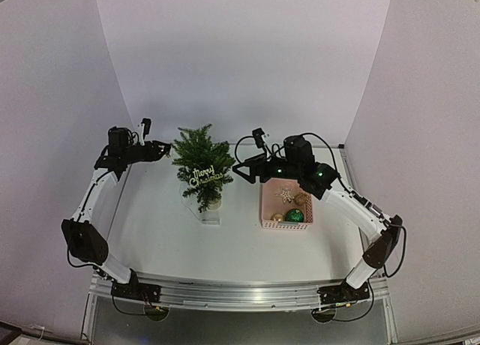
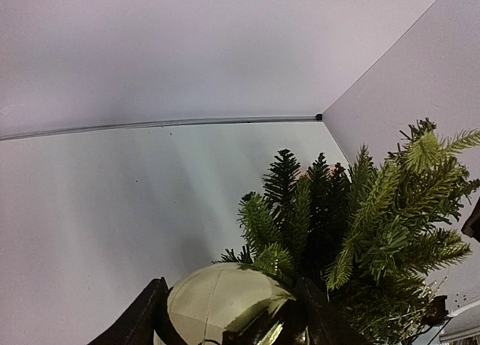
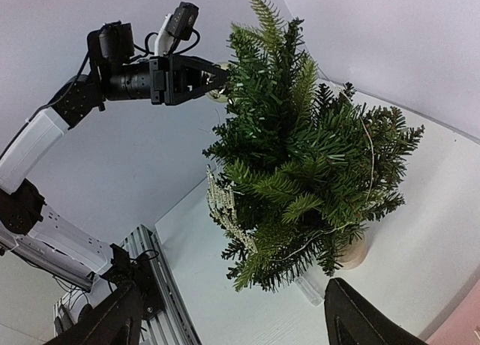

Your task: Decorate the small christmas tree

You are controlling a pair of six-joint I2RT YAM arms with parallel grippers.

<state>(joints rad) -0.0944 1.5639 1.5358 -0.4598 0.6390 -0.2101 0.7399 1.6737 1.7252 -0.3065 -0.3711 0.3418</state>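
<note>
Grips half-cropped pale gold ball in left gripper at small christmas tree's left; spreads right gripper wide, empty, opposite.

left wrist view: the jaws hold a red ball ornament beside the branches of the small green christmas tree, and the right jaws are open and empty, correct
No: the ball ornament is pale gold, not red, as the left wrist view shows. The rest stands: the left jaws hold it beside the branches of the small green christmas tree, and the right jaws are open and empty.
</note>
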